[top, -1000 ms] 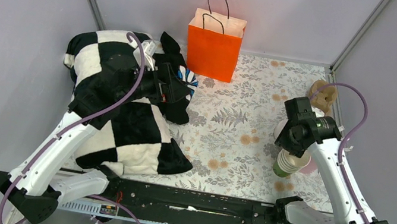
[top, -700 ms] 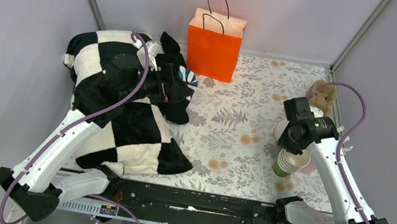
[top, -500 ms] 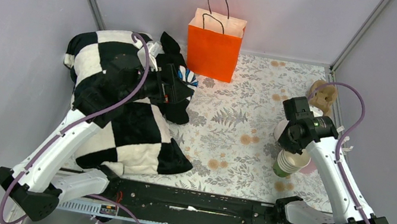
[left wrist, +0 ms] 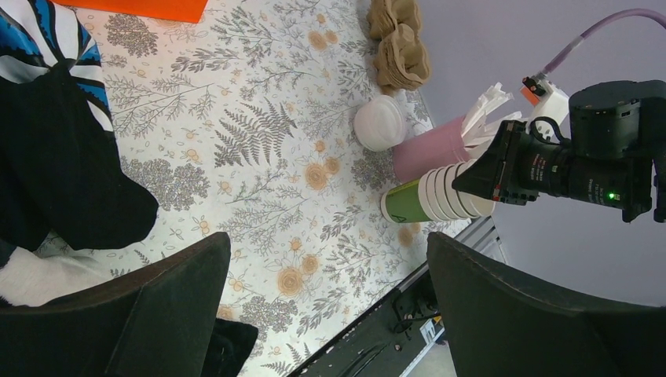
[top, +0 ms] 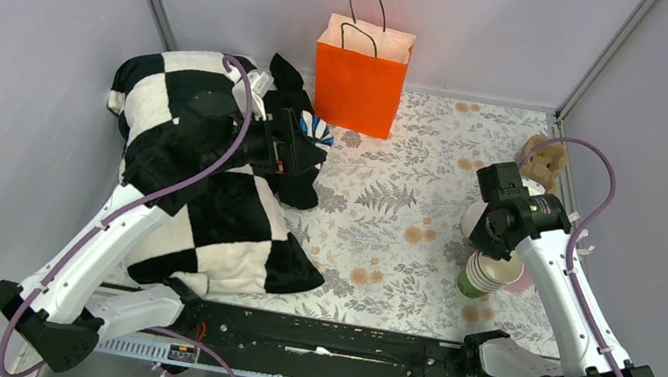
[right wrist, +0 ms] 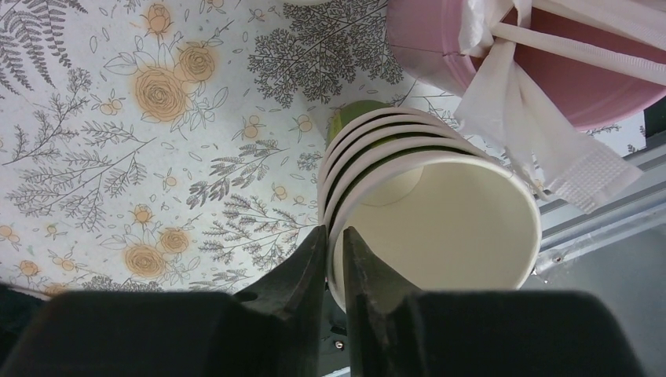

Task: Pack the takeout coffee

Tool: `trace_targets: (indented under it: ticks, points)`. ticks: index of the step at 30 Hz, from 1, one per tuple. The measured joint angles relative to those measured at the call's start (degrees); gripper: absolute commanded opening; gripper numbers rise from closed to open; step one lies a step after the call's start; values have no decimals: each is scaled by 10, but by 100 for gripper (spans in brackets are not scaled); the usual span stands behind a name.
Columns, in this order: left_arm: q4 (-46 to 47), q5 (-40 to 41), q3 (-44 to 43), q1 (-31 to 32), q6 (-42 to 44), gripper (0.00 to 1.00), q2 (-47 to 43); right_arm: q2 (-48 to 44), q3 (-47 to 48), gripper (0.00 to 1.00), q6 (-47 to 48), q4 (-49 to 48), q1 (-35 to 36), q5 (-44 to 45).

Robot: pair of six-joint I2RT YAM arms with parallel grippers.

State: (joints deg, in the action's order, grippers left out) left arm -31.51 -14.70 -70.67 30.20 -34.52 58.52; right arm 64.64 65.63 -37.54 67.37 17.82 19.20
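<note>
The takeout coffee (left wrist: 379, 123), a small cup under a white round lid, stands on the floral table beside the pink cup; in the top view my right arm covers most of it. My right gripper (right wrist: 335, 239) is shut on the rim of the top cup of the stack of nested green cups (right wrist: 440, 212), one finger inside and one outside. From above, that gripper (top: 486, 243) sits just over the stack (top: 484, 273). Over the edge of the chequered cloth, my left gripper (left wrist: 326, 314) hangs open and holds nothing.
An orange paper bag (top: 360, 76) stands open at the back middle. A pink cup of white sticks (left wrist: 436, 149) is right of the stack, and brown cardboard pieces (top: 544, 161) lie at the back right. A black-and-white chequered cloth (top: 205, 209) fills the left side.
My right gripper's jaws have closed onto the rim of the top stacked cup. The left wrist shifted slightly early on and has since stayed still.
</note>
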Motion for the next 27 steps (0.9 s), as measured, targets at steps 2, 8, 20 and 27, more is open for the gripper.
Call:
trace_targets:
  ticks: [2,8,20,27]
  points:
    - [0,0,0,2,0,99,0,0,0,24,2,0,0,-2]
    - [0,1,0,5,0,99,0,0,0,24,7,0,0,-3]
    - [0,6,0,14,0,99,3,1,9,27,20,0,0,-7]
    - [0,11,-1,19,0,99,10,1,9,6,28,-1,0,-8]
